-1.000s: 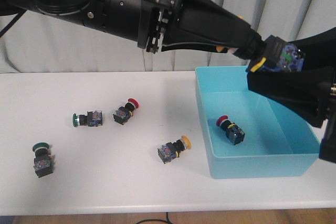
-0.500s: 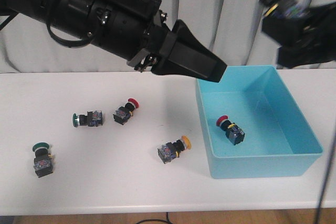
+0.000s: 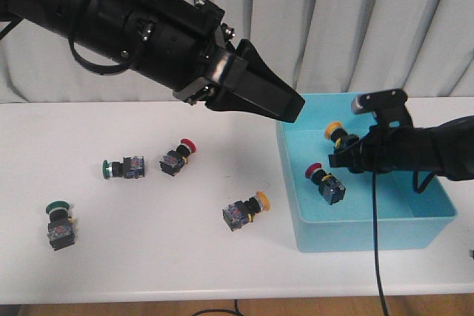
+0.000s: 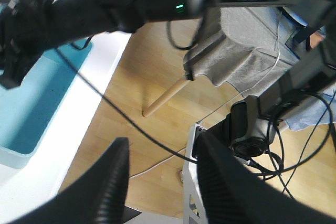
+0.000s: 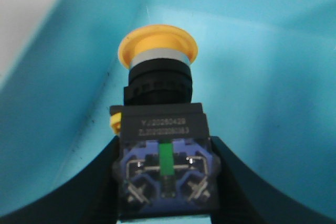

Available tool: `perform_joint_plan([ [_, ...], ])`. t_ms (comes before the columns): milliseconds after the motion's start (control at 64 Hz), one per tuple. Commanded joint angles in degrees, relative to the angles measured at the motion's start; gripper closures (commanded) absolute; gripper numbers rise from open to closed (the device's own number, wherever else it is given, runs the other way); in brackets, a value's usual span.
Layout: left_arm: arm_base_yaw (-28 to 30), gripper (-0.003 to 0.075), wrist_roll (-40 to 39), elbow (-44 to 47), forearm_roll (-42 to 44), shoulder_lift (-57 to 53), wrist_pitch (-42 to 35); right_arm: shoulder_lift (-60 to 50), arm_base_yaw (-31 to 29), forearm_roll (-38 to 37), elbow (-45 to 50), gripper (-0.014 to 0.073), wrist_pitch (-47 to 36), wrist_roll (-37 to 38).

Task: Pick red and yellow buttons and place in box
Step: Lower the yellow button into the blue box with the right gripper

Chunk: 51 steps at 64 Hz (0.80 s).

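Left gripper [image 3: 285, 103] hangs above mid-table, fingers apart, holding nothing, presumably clear of the drop. Toward the right edge, the right gripper [image 3: 348, 155] grips a yellow button [image 5: 160, 124] inside the box [image 3: 370, 234], evidently for release. Cap yellow, collar black, body blue-and-clear.

Robot lab or test room. White table [image 3: 148, 257] backed by pale curtains [image 3: 355, 27] at 12 o'clock; wood floor [image 4: 152, 145] strewn with loose cables [image 4: 131, 129]; grey cloth-draped stand [image 4: 236, 56] and the right arm's base on a white frame.
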Motion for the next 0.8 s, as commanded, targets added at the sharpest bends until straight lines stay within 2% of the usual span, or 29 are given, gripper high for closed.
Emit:
perform_joint_plan([
  [0,-0.2,0.0476,-0.2,-1.5,-3.5,-2.3,0.1,-0.3,-0.3,1.3,-2.4,0.0570,-0.7,-0.5],
  [172,-0.2,0.0505,-0.2,-1.5,-3.5,-2.3,0.1,2.0,-0.3,1.3,-2.5,0.0452,-0.5,-0.5],
  [422,-0.2,0.0504,-0.1,-1.5,-3.1,-2.3,0.1,2.7,-0.3,1.6,-2.5,0.0085,-0.3,0.2],
  [531,-0.2,0.0504,-0.1,-1.5,-1.3,-2.3,0.1,2.6,-0.3,1.6,-2.5,-0.0013,0.3,0.6],
  [625,-0.2,0.0504,-0.1,-1.5,0.6,-2.3,0.1,1.5,-0.3,1.6,-2.5,-0.0040,2.2,2.1],
  [781,-0.2,0.0504,-0.2,-1.5,4.2,-2.3,0.1,-3.5,-0.3,1.6,-2.5,-0.0006,7.8,4.6],
])
